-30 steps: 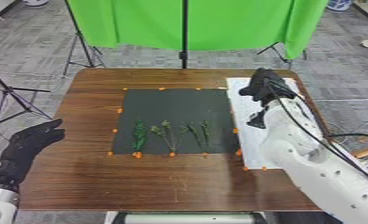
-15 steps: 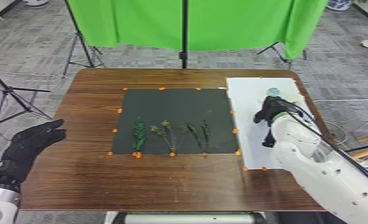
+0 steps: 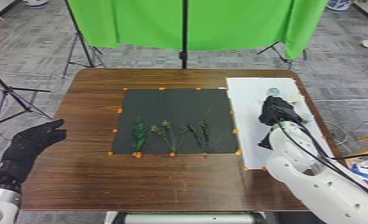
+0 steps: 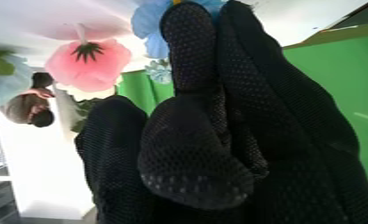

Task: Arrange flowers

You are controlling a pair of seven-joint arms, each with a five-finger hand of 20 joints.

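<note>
Pale blue flower [image 3: 274, 91] at twelve o'clock from right hand [image 3: 275, 109], just beside; fingers curled, close together. Left hand [image 3: 33, 142] loosely open, well apart toward eight o'clock.

- A brown wood-grain rectangular table [image 3: 83, 185] carries everything.
- A dark grey rectangular mat [image 3: 176, 107] lies on it, with small orange tape pieces [image 3: 138, 155] along its edges.
- A long white rectangular sheet [image 3: 246, 95] lies just beside the mat, on its right.
- Slender green plant sprigs [image 3: 139, 135] lie side by side on the mat's near half.
- A pale blue-green round flower [image 3: 274, 92] sits toward the sheet's far end.
</note>
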